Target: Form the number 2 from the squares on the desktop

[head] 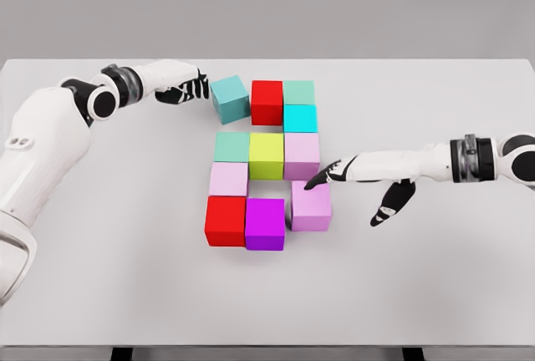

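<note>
Now the right hand (368, 179), fingers spread, is touching the lilac block (311, 205); left hand (185, 85), curled, is nudging the teal block (230, 99).

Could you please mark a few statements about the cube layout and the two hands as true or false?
1. The left hand is beside the teal cube at the top left. True.
2. The yellow-green cube sits in the bottom row. False: it is in the middle row.
3. The right hand reaches the lilac cube at the bottom right. True.
4. The magenta cube lies right of that lilac cube. False: it lies to its left.
</note>
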{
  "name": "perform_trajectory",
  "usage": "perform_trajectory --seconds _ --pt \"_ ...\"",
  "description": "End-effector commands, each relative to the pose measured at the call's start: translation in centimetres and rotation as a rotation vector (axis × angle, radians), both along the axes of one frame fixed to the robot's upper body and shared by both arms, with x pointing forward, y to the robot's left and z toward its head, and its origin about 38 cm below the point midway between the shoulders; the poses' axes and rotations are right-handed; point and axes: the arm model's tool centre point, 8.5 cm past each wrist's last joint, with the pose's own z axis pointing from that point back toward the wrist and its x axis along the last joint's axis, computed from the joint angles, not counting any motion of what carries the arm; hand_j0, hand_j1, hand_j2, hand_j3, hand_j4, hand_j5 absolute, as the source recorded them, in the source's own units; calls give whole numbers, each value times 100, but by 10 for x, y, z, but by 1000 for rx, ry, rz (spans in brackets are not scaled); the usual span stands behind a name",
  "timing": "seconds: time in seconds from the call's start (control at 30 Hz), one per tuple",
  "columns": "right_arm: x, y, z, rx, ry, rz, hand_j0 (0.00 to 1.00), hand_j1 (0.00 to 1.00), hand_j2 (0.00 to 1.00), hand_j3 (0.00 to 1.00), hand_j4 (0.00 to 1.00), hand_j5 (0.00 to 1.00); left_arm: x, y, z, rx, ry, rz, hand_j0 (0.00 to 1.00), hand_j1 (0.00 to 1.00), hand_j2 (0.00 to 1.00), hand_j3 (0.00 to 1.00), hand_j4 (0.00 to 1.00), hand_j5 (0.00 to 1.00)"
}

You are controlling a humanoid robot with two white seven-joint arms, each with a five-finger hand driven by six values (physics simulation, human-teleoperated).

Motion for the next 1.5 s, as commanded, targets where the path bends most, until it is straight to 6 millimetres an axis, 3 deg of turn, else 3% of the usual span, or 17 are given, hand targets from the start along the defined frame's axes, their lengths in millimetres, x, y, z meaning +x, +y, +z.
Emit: perform_trajectory --seconds 0.0,0.3,0.8,1.03,1.13,1.23,1.3,1.47 --pt "-1 2 1 9 4 2 100 100 100 100 100 100 0 -1 0 -7 -1 2 50 50 50 50 50 50" --pt "-10 12 -3 25 16 39 100 100 100 100 100 100 1 -6 1 -19 -14 -2 50 50 50 50 50 50" --pt "2 -5 8 6 -18 -12 100 100 100 100 100 100 3 -5 3 -25 -23 7 50 50 50 50 50 50" --pt "0 -44 17 -80 -57 -66 100 100 100 100 100 100 4 -10 6 -33 -33 3 50 50 50 50 50 50" --pt "0 -47 16 -104 -68 -64 82 82 82 82 82 82 4 -11 6 -35 -34 2 50 50 50 50 50 50" --pt "-2 -44 10 -159 -94 -35 39 39 39 39 39 39 4 -11 6 -35 -34 2 50 50 50 50 50 50" --pt "-3 -43 4 -193 -105 -16 18 18 18 18 18 18 5 -8 8 -42 -38 12 50 50 50 50 50 50" --pt "-4 -37 -3 -286 -162 38 12 12 12 12 12 12 6 3 10 -31 -35 25 50 50 50 50 50 50"
